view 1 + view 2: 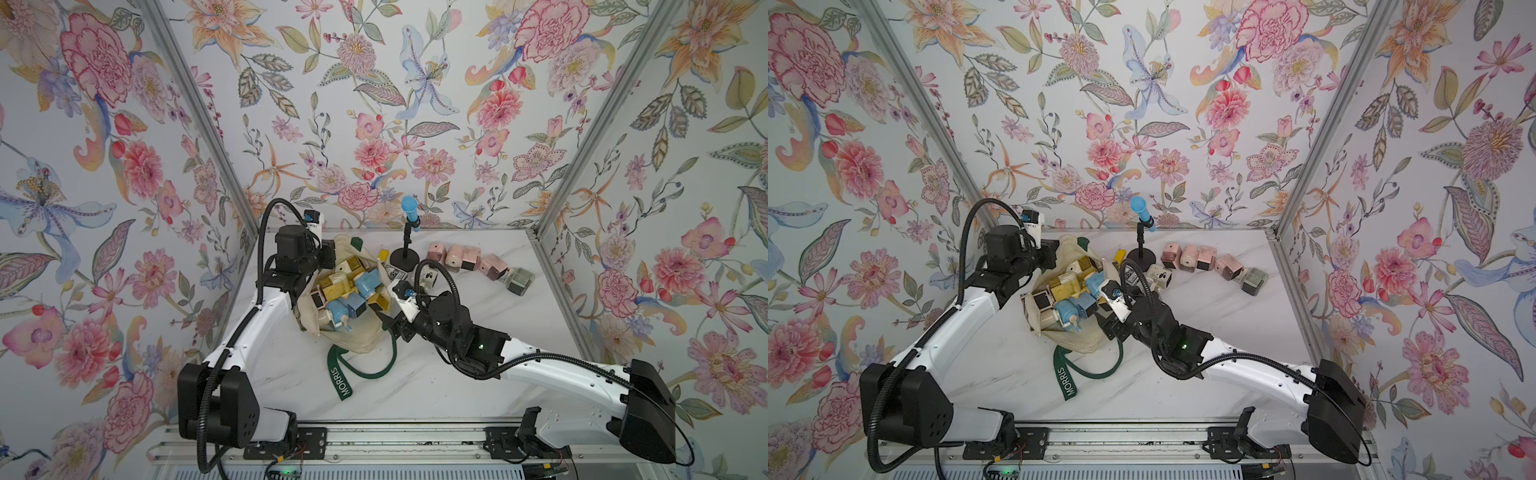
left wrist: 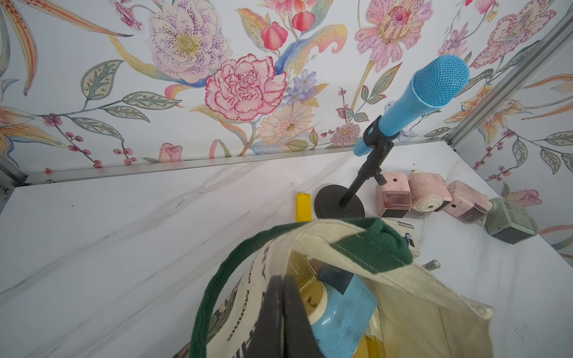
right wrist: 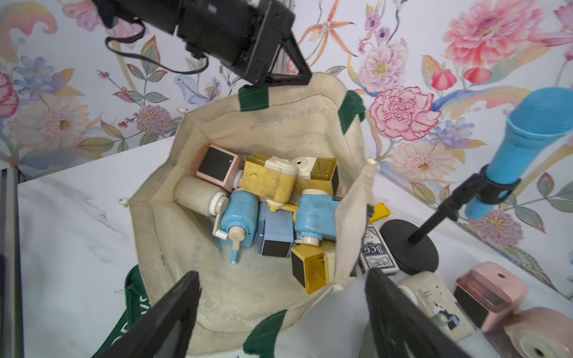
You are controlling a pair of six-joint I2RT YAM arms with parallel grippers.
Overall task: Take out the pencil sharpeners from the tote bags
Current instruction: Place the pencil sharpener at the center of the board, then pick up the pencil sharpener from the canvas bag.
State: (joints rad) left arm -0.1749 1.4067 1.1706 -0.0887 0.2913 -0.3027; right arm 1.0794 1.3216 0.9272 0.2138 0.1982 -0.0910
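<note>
The cream canvas tote bag (image 1: 358, 340) (image 1: 1077, 340) lies open on the white table, mouth towards me. Inside it several pencil sharpeners are piled: yellow (image 3: 269, 183), light blue (image 3: 240, 217), pink (image 3: 217, 165) and cream (image 3: 193, 193). More pencil sharpeners lie on the table to the right: pink ones (image 1: 457, 257), a sage green one (image 1: 520, 281) and a cream one (image 1: 428, 277). My left gripper (image 2: 283, 280) (image 1: 330, 251) is shut on the bag's far rim and holds it up. My right gripper (image 3: 282, 277) (image 1: 394, 326) hangs open over the bag's near right rim, nothing between its fingers.
A blue microphone (image 1: 409, 212) on a black stand (image 1: 404, 258) rises just behind the bag. A flat yellow bar (image 1: 383, 254) and a small dark printed box (image 3: 376, 254) lie beside the stand. The green MORRIS strap (image 1: 343, 379) trails forward. Floral walls enclose three sides.
</note>
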